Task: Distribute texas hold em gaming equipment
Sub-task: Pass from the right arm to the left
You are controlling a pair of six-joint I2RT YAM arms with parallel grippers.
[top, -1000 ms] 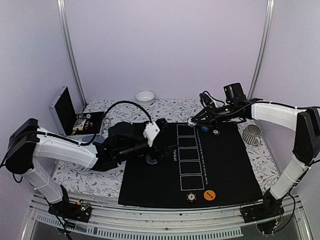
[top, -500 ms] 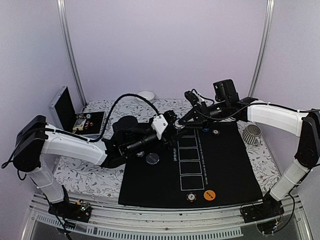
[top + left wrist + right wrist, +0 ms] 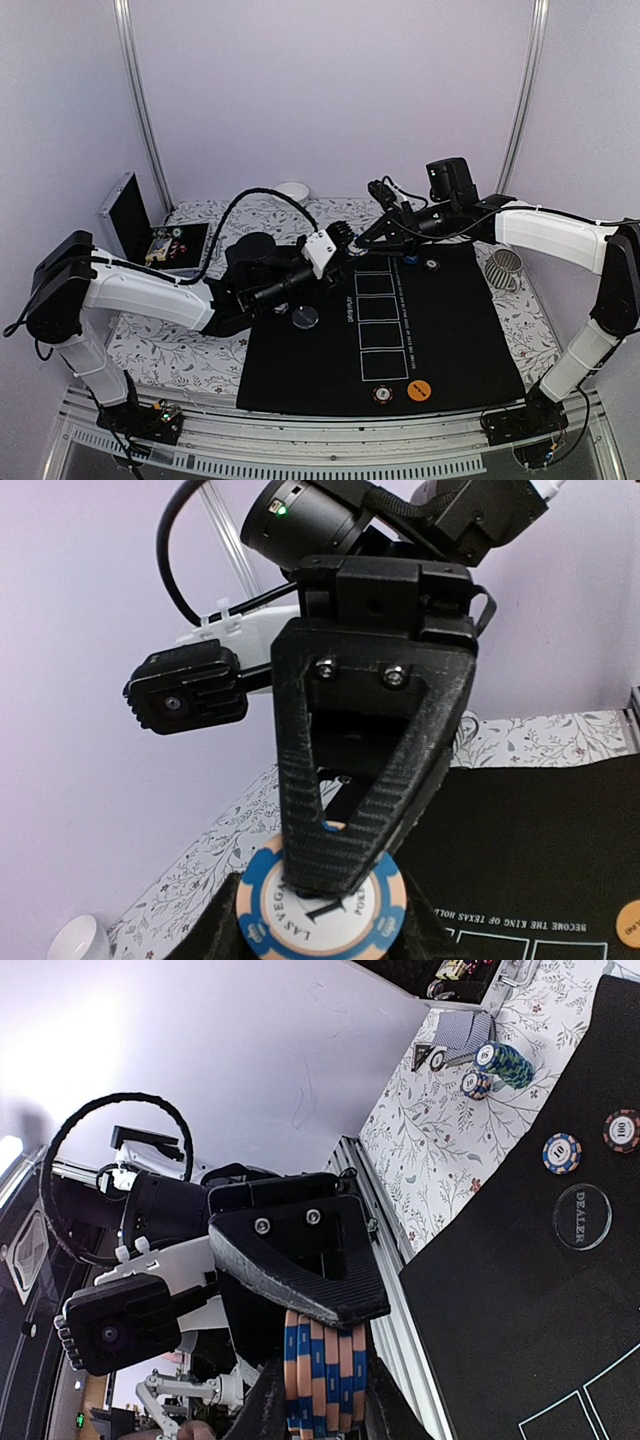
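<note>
Two pincers are sharing one stack (image 3: 325,1372) of orange-and-blue chips in the air above the far edge of the mat (image 3: 460,330): the right pincer (image 3: 366,238) is pinching it across its flat faces while the left pincer (image 3: 343,233) is clamping its rim. Gripping on crossed axes is keeping the fingers clear of each other, which is probably serving a handover between arms.

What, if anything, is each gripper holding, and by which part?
Both hold one blue-orange chip stack: the right gripper on its end faces, the left gripper across its rim.
</note>
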